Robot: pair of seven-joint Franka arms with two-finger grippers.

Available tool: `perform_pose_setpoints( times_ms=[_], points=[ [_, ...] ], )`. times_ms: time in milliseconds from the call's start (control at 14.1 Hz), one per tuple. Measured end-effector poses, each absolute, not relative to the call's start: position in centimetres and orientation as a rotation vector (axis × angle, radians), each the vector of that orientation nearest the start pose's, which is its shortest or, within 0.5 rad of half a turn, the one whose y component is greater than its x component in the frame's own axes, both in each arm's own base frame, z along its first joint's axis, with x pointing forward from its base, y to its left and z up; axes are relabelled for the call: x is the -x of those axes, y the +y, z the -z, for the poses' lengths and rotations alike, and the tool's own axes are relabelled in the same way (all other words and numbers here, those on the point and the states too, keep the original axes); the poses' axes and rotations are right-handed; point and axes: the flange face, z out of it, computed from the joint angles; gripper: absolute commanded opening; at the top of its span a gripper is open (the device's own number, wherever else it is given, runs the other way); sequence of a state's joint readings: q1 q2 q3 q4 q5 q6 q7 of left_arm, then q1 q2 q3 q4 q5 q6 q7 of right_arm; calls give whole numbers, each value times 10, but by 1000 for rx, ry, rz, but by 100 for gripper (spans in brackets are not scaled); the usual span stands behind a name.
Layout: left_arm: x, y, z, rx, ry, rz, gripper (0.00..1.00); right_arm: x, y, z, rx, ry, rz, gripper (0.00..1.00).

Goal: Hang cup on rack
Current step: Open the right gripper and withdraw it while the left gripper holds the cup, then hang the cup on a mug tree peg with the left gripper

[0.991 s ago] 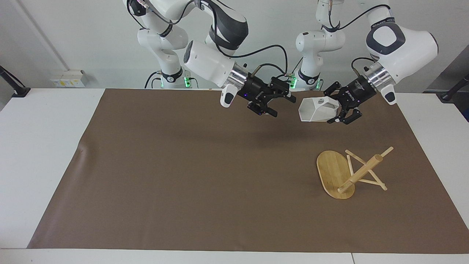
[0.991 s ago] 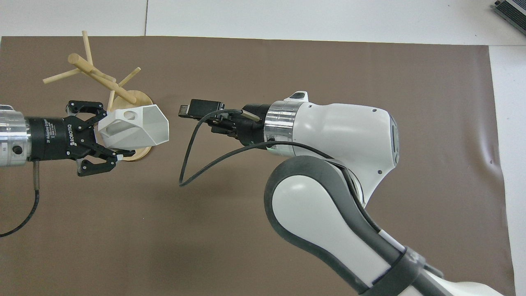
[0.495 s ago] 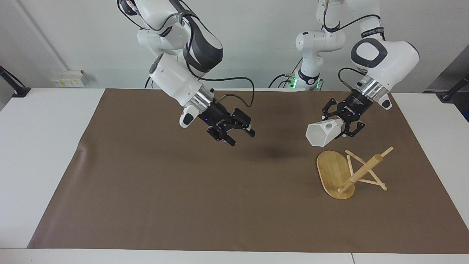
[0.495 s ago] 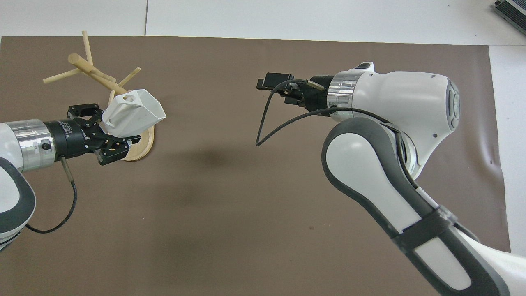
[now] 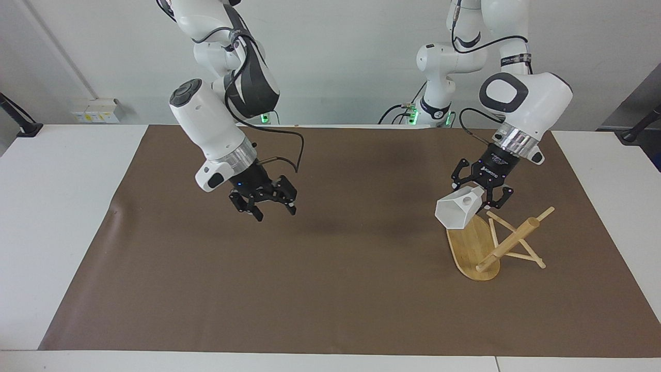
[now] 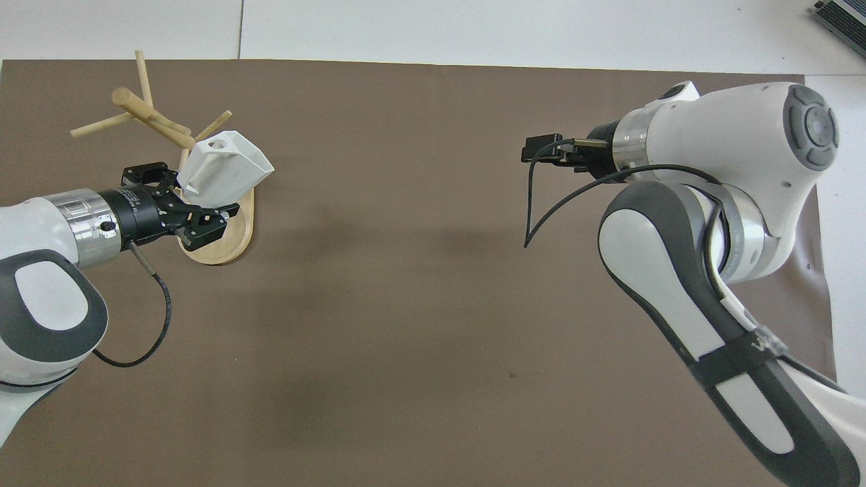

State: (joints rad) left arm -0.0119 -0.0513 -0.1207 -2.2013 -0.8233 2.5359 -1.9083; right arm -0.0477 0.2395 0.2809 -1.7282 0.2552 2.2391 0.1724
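Cup in left claw, over rack

A brown mat covers most of the white table, lying under both sets of jaws. A wall socket sits well apart from either.

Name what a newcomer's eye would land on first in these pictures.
First, the white cup held tilted in the left claw, in the air just over the rack. Next, the rack itself: it stands upright at the left arm's end of the mat. The right claw hangs over bare mat.
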Motion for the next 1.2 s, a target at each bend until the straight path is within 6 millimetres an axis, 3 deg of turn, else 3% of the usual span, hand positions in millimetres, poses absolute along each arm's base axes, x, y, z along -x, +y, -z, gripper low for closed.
perform_pose_setpoints(
  times_ms=[283,708,849,1203],
  points=[
    [-554,-61,-439,-882,2333,369,0,-642,80,-471,2879,194,267,100],
    [-557,-56,-443,-770,2351,353,0,-639,-14,-470,2950,138,238,100],
    [-559,-54,-440,-728,2360,343,0,-635,-33,-475,2957,173,226,100],
    [-562,-52,-437,-629,2387,351,0,-617,-49,-494,2994,177,146,100]
  ],
)
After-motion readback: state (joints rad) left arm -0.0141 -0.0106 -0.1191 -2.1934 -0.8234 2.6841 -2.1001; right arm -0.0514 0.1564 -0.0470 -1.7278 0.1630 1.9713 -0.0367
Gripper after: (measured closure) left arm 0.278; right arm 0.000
